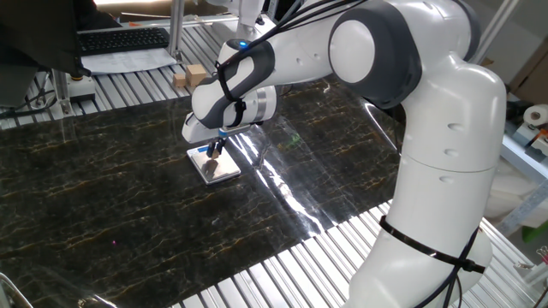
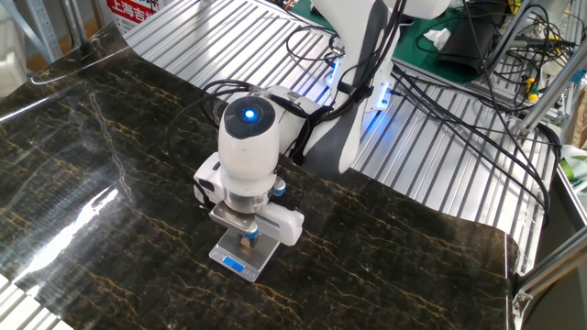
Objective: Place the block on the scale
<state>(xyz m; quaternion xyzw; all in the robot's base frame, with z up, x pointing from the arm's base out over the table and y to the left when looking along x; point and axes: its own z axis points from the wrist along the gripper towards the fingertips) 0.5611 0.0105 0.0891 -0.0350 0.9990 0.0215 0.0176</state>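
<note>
The scale (image 1: 221, 168) lies flat on the dark marbled mat, a small silver-white square; in the other fixed view (image 2: 260, 254) its blue strip faces the near edge. My gripper (image 1: 216, 151) points straight down over the scale's plate. In the other fixed view my gripper (image 2: 248, 241) has its fingers close together around the tiny tan-brown block (image 2: 248, 242), which sits at or just above the plate. The block is too small to make out in the first fixed view.
Larger pale wooden blocks (image 1: 188, 77) stand on the ribbed metal top behind the mat. A keyboard (image 1: 122, 38) lies at the back left. Cables (image 2: 440, 101) run over the ribbed top by the arm's base. The dark mat (image 2: 92, 165) stretches left of the scale.
</note>
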